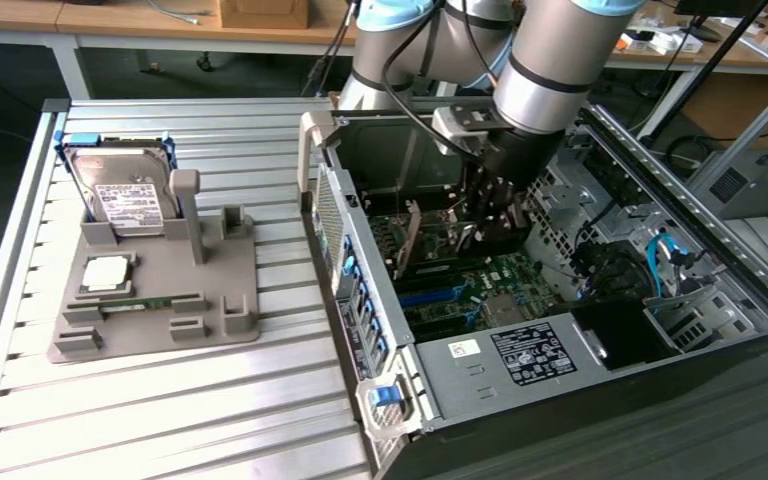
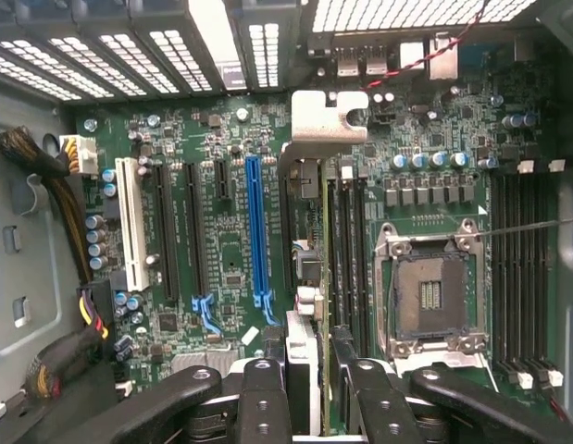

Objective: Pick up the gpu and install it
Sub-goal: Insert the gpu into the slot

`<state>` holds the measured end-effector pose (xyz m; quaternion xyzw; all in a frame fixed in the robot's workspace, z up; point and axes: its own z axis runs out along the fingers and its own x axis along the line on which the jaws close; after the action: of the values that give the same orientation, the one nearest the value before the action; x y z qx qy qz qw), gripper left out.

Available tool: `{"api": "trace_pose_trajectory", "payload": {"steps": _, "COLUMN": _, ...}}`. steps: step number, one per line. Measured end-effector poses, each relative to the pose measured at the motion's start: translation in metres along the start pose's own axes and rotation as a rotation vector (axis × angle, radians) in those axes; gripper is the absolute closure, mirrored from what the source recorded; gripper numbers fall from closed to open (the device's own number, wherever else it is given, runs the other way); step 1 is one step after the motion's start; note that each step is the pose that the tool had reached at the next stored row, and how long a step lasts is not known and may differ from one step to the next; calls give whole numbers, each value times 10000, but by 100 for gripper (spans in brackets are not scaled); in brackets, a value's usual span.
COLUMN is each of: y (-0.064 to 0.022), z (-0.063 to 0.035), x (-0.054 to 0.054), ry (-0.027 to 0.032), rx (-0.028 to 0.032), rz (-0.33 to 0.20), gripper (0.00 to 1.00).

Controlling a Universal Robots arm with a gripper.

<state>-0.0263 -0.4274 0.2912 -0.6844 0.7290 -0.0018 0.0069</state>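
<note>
gpu held edge-on (metal bracket end away from the wrist) over the motherboard, just beside 1 blue slot, inside the open PC case. Gripper jaws clamped on gpu, case on counter.

The arm comes down from the top of the exterior view, its thick grey link sloping toward the exterior view's left and ending in a dark wrist. Below it the gripper points almost straight down. Its two black fingers stand close and parallel, clamped on the gpu held edge-on between them, with their linkage bars splaying outward on both sides.
</note>
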Motion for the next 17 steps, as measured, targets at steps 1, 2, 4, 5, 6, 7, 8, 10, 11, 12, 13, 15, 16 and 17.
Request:
{"api": "trace_pose_trajectory", "payload": {"steps": 1, "y": 10, "z": 2, "x": 1, "ry": 0, "rx": 0, "rz": 0, "gripper": 70}}
{"api": "trace_pose_trajectory", "payload": {"steps": 2, "y": 17, "z": 4, "x": 2, "ry": 1, "rx": 0, "rz": 0, "gripper": 70}}
{"api": "trace_pose_trajectory", "payload": {"steps": 4, "y": 27, "z": 10, "x": 4, "ry": 5, "rx": 0, "rz": 0, "gripper": 70}}
{"api": "trace_pose_trajectory", "payload": {"steps": 5, "y": 32, "z": 13, "x": 6, "ry": 10, "rx": 0, "rz": 0, "gripper": 70}}
{"api": "trace_pose_trajectory", "payload": {"steps": 6, "y": 36, "z": 15, "x": 8, "ry": 13, "rx": 1, "rz": 0, "gripper": 70}}
{"api": "trace_pose_trajectory", "payload": {"steps": 7, "y": 45, "z": 19, "x": 11, "ry": 17, "rx": 1, "rz": 0, "gripper": 70}}
{"api": "trace_pose_trajectory", "payload": {"steps": 8, "y": 52, "z": 23, "x": 16, "ry": 19, "rx": 1, "rz": 0, "gripper": 70}}
{"api": "trace_pose_trajectory", "payload": {"steps": 10, "y": 61, "z": 26, "x": 22, "ry": 23, "rx": 1, "rz": 0, "gripper": 70}}
{"api": "trace_pose_trajectory", "payload": {"steps": 11, "y": 67, "z": 29, "x": 25, "ry": 24, "rx": 2, "rz": 0, "gripper": 70}}
{"api": "trace_pose_trajectory", "payload": {"steps": 12, "y": 71, "z": 31, "x": 27, "ry": 26, "rx": 1, "rz": 0, "gripper": 70}}
{"api": "trace_pose_trajectory", "payload": {"steps": 13, "y": 75, "z": 32, "x": 29, "ry": 29, "rx": 1, "rz": -1, "gripper": 70}}
{"api": "trace_pose_trajectory", "payload": {"steps": 15, "y": 83, "z": 37, "x": 33, "ry": 30, "rx": 2, "rz": 0, "gripper": 70}}
{"api": "trace_pose_trajectory", "payload": {"steps": 16, "y": 87, "z": 39, "x": 35, "ry": 31, "rx": 2, "rz": 0, "gripper": 70}}
{"api": "trace_pose_trajectory", "payload": {"steps": 17, "y": 91, "z": 41, "x": 37, "ry": 31, "rx": 2, "rz": 0, "gripper": 70}}
